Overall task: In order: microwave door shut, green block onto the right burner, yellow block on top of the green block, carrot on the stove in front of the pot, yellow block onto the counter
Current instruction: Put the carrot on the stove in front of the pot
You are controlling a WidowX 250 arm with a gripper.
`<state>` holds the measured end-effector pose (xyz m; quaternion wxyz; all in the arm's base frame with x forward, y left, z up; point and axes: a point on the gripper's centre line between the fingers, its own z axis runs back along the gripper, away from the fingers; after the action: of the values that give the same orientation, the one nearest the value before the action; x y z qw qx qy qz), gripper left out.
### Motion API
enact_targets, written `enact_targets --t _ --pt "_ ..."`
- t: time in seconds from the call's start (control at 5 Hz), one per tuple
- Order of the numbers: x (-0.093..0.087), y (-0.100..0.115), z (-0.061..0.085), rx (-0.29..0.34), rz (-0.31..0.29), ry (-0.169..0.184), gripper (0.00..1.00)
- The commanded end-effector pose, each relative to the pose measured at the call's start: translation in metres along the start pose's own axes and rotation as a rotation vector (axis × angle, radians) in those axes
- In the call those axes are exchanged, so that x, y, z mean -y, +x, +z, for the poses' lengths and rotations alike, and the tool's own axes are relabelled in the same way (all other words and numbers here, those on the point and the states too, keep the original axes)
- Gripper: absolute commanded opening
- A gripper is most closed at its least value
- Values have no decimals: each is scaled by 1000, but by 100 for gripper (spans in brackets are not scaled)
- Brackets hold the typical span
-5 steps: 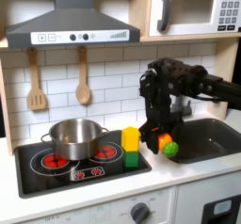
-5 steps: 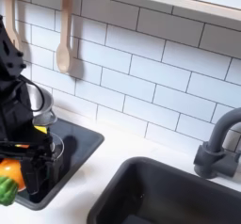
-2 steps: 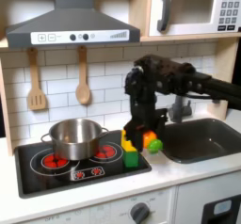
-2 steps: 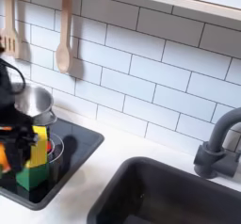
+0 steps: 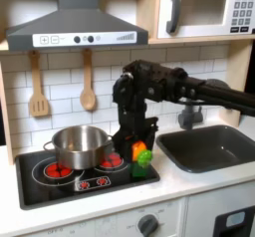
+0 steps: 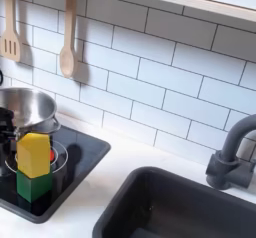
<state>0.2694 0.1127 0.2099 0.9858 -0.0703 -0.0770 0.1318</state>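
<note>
The microwave [image 5: 204, 10] up at the first exterior view's right has its door closed. A yellow block [image 6: 33, 154] stands on a green block [image 6: 33, 188] beside the burner nearest the sink. My gripper [image 5: 136, 151] hangs low over the stove [image 5: 60, 184] just in front of that stack and hides most of it in the first exterior view. It is shut on the carrot [image 5: 140, 154], whose orange body and green top show between the fingers. The steel pot [image 5: 78, 144] sits on the other burner, to the first exterior view's left of the gripper.
The dark sink [image 5: 209, 146] and its faucet [image 6: 234, 154] lie beside the stove. A wooden spatula [image 5: 38, 87] and spoon [image 5: 88, 82] hang on the tiled wall behind the pot. White counter [image 5: 120, 201] runs along the front.
The arm has swung from the sink's edge to the first exterior view's left, carrying the carrot over the stove beside the block stack. It has slid almost out of the second exterior view's left side.
</note>
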Motion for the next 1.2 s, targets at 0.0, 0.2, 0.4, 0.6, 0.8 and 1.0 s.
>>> enact_targets --t 0.0,0.2,0.4,0.6,0.8,1.0 --pt "-26 25 -10 7 72 32 0" --pt "-40 37 -19 7 90 55 0" --pt "-53 42 -28 -11 125 78 0" --pt "-65 46 -32 -16 135 90 0" --pt "-74 46 -35 -25 152 106 0" --pt "-82 47 -35 -25 173 117 0"
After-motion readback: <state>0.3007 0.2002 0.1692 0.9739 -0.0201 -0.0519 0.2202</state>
